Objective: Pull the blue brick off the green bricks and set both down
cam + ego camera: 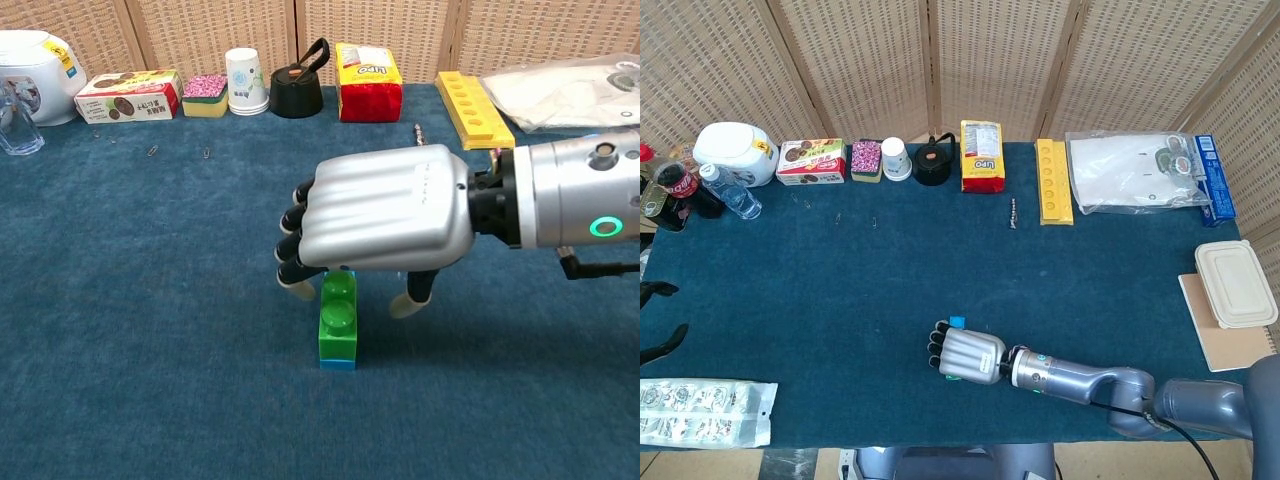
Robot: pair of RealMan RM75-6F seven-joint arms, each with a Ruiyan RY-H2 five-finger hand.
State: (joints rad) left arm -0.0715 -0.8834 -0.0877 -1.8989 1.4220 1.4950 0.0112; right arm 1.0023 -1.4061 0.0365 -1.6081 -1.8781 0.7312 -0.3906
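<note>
Fingers (293,268) of the right hand (385,222) curl downward with nothing in them, tips and thumb either side of the green bricks (338,318), seemingly poised to straddle the stack for a grasp. Those bricks lie on the blue tabletop (150,330), the blue brick (957,322) still joined and mostly hidden under the palm. No left hand can be made out in the chest view.

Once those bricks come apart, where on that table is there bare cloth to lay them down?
Plenty: the wide blue cloth left of the right hand is bare, bordered by the plastic packet at the front-left corner. The stretch between the hand and the yellow tray is also free. The back edge is crowded, from the white jar to the yellow bag.
</note>
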